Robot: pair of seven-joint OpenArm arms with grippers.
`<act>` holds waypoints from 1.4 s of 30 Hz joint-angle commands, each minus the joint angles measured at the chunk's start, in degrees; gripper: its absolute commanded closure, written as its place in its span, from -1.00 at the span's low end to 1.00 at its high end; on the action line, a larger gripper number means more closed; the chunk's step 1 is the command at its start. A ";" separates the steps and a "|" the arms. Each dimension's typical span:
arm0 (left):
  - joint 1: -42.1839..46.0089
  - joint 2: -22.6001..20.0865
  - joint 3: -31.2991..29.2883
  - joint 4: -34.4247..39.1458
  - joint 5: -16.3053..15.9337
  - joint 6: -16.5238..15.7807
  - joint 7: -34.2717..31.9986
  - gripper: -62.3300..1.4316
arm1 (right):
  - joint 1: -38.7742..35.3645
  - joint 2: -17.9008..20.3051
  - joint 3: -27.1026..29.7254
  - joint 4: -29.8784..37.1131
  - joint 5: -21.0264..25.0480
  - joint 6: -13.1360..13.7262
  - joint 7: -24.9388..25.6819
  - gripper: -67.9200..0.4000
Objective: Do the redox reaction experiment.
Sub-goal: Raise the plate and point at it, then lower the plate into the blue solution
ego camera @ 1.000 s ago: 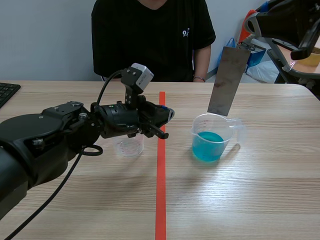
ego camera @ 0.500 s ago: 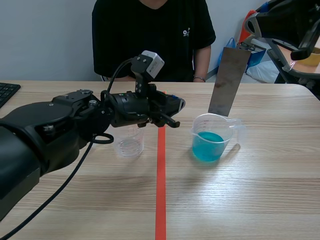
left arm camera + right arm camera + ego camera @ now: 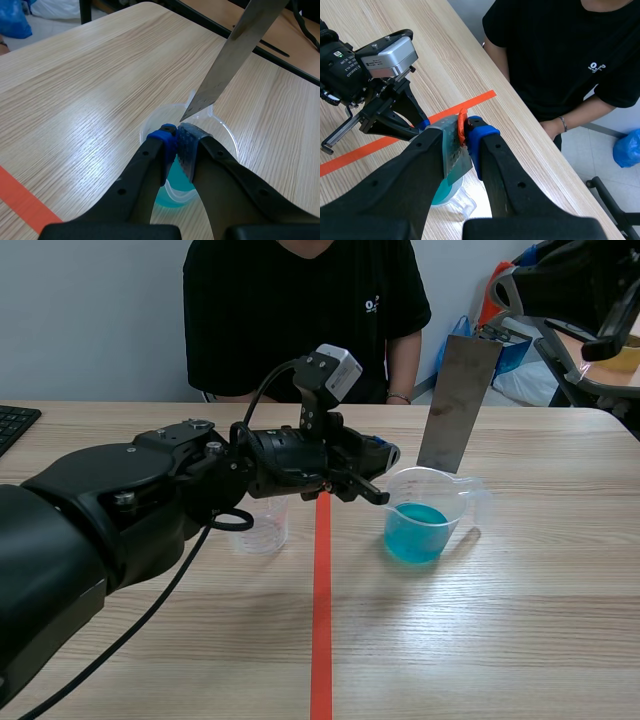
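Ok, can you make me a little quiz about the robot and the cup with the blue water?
1. True or false: the metal strip dips into the blue liquid in the beaker.
2. Which holds the strip? A: left gripper. B: right gripper. C: neither.
3. Fill in: the left gripper's fingers are ___, holding nothing.
Key: 1 false, its end hangs above the liquid. 2 B. 3 shut.
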 commanded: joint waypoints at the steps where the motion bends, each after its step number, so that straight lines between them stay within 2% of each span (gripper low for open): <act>1: -1.01 0.44 -0.46 1.20 -0.79 -0.28 -0.59 0.83 | 1.18 0.63 1.31 0.50 0.63 -0.37 0.63 0.97; 29: -1.01 -0.39 -0.46 1.20 -0.81 -0.26 -0.81 0.83 | 1.18 0.66 1.31 0.50 0.63 -0.37 0.61 0.97; 33: -0.96 -3.21 -1.05 1.22 -2.64 -0.72 -0.33 0.83 | 1.18 0.70 1.31 0.50 0.63 -0.37 0.63 0.97; 40: 1.46 -12.22 -5.18 6.27 -10.40 -6.71 4.15 0.83 | 1.18 0.79 1.31 0.50 0.63 -0.37 0.63 0.97; 42: 3.43 -15.61 -6.78 9.62 -11.10 -7.82 4.72 0.85 | 1.18 0.79 1.31 0.50 0.61 -0.37 0.61 0.97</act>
